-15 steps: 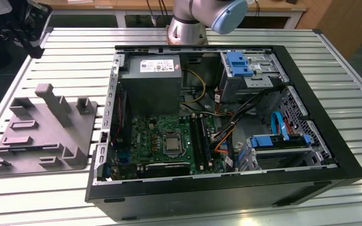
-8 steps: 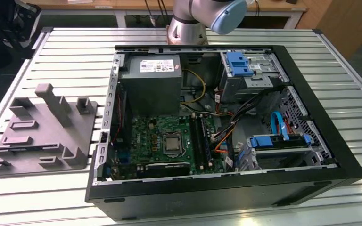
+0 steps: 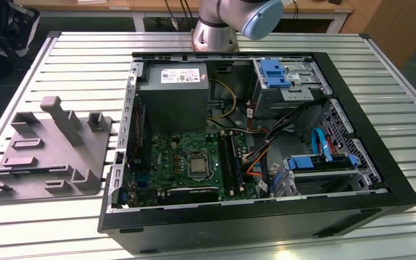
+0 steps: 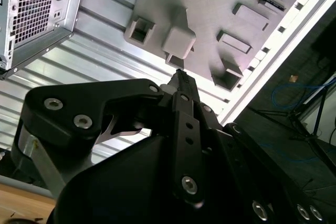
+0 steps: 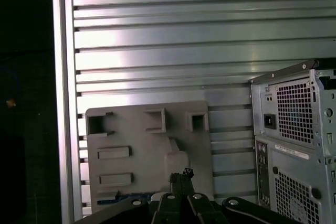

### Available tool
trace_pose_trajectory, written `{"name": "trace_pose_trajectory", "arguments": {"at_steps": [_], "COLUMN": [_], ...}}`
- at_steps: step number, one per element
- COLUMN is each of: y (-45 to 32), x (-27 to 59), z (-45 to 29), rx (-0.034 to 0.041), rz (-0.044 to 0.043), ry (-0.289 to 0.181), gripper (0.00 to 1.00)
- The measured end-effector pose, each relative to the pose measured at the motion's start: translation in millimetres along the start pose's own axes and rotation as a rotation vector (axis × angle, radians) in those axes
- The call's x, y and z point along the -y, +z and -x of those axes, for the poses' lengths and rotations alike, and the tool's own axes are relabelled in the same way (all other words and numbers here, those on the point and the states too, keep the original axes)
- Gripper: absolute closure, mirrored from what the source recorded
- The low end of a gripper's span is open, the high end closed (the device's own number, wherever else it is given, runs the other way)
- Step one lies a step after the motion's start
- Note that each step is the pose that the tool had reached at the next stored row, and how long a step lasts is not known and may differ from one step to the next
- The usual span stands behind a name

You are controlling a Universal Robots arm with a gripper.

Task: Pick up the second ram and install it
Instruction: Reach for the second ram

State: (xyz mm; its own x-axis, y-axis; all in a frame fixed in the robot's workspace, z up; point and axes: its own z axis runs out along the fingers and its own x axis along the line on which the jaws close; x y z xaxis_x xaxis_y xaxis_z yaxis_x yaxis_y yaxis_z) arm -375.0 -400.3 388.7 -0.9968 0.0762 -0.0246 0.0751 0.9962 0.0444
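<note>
Closest to the lens, the gripper point(image 4: 179, 76): matte black links, bright screw heads, jaws drawn together to a narrow tip with nothing showing between them; it hangs high above the grey fixture point(image 4: 210, 3), which sits by the worktop point(image 3: 71, 54) edge on the exterior view's left. As best you can judge, the second ram point(image 3: 235, 157) stands edge-on in the fixture's long slot, still to go into the slots just beside the CPU socket point(image 3: 197, 164), inside the open case point(image 3: 266, 219) mid-worktop; you cannot tell for sure which dark strip is card and which is bare rail.

Risks, your call: a card half-seated or tilted would go unnoticed from this height; orange cables point(image 3: 254, 161) lie near the slots and could snag; the thin card would likely flex under off-centre pressure.

Fixture matte, blocky, pocketed; worktop ribbed, shiny aluminium; case thin perforated sheet steel, probably sharp at the edges.
</note>
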Motion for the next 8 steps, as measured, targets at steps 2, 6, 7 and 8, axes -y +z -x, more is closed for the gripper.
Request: {"name": "trace_pose_trajectory", "arguments": {"at_steps": [2,6,7,8], "y": [0.6,1.8,1.9,1.9], "x": [1.2,3.7,4.0,4.0], "z": [-1.5,-4.4,-4.9,-4.9], "rx": [-0.0001,0.0000,0.0000,0.0000], "rz": [0.0000,0.0000,0.0000,0.0000], "ry": [0.000,0.000,0.000,0.000], "gripper": [0.90,0.90,0.90,0.90]}}
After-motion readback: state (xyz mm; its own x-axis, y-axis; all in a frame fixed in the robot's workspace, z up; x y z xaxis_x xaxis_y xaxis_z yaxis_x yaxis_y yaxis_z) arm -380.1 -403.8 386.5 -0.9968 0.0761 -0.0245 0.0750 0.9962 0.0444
